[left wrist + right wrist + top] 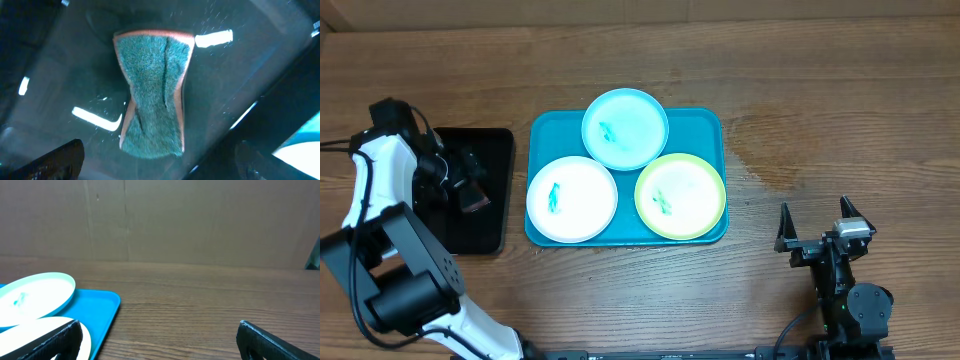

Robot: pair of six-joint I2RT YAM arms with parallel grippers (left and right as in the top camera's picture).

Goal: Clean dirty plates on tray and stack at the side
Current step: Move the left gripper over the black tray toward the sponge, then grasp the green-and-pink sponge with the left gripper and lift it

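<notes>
One large turquoise-blue rectangular plastic tray (pixel 705 120) sits on the one wooden counter (pixel 840 100). It carries three small round plastic plates: one white plate (pixel 582 205), one pale blue plate (pixel 632 120) and one yellow-green plate (pixel 692 190), with three teal smears (pixel 555 197), one per plate. Left of that tray is one smaller black rectangular tray (pixel 485 232) with one green scouring pad edged in orange (pixel 154 95); two black claws show, the left claw (pixel 470 185) left of the turquoise tray, the right claw (pixel 816 222) to its right.

No readable text — none anywhere.
</notes>
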